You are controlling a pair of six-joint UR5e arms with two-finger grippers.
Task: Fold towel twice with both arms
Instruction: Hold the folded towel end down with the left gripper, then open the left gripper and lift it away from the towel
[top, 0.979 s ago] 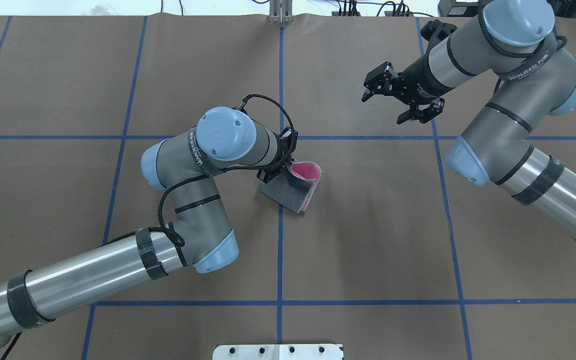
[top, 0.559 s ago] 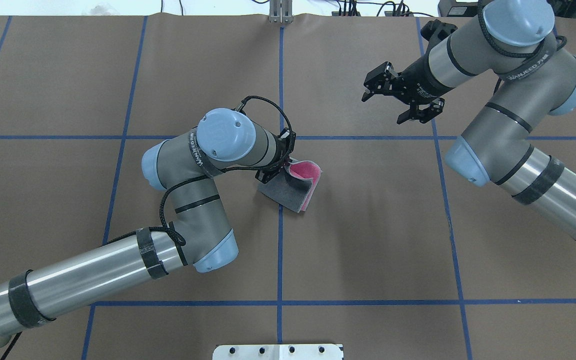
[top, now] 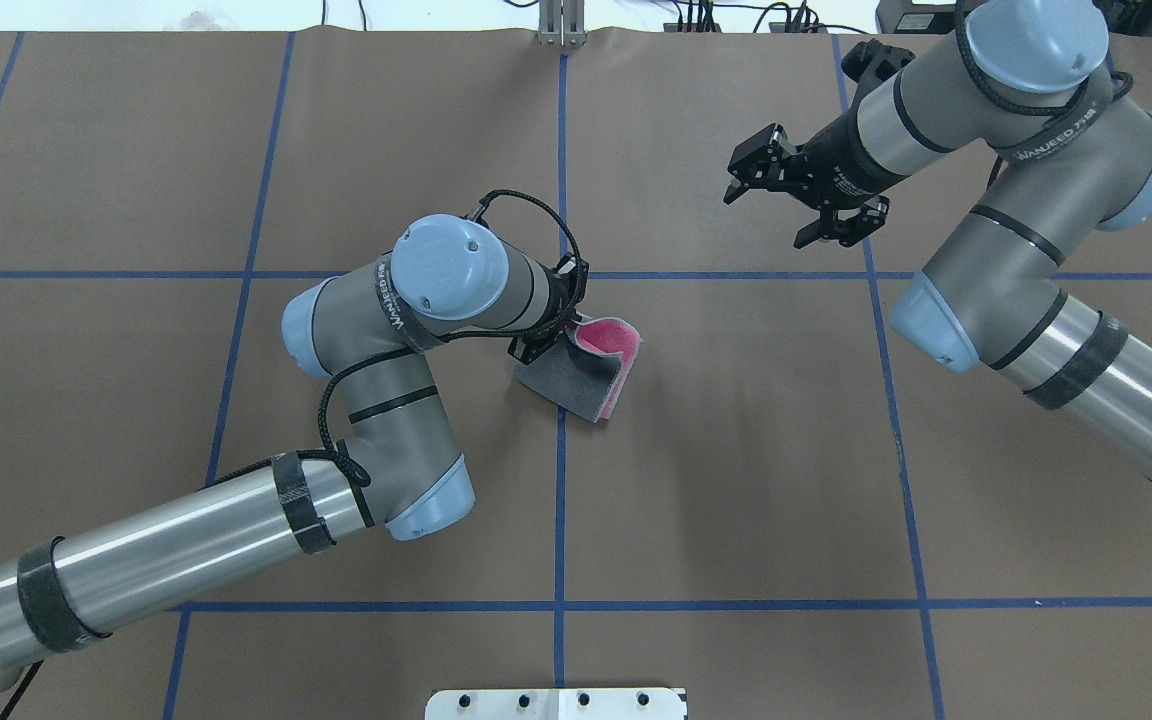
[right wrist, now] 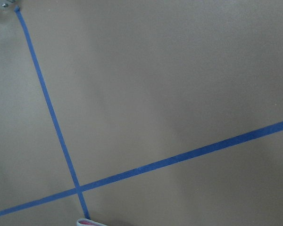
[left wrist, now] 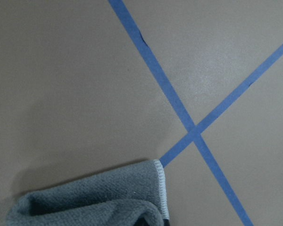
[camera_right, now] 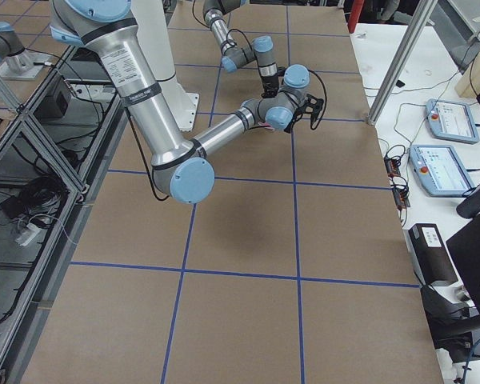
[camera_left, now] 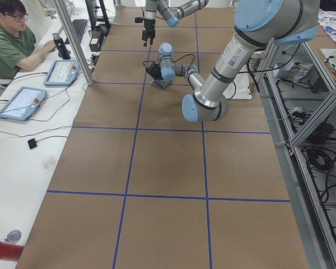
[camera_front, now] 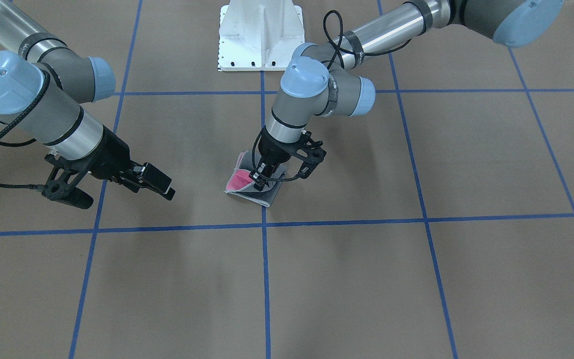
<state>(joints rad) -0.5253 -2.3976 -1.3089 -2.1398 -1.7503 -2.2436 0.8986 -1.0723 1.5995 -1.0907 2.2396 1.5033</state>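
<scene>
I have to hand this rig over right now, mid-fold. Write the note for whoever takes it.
Left hand: shut on a raised edge of the towel, near the middle of the table.
Right hand: open, empty, hanging over bare table well away from the towel.
Towel: lower part lies on the table, grey face out, pink showing inside the curled flap.
Done: it looks folded once already, judging by the stacked edges.
Left: lay the held flap over to finish the second fold, then release.

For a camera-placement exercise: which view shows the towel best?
Overhead exterior: the towel shows both pink and grey faces. Front-facing has the left gripper across it; wrist views catch only edges; side views barely show it.
</scene>
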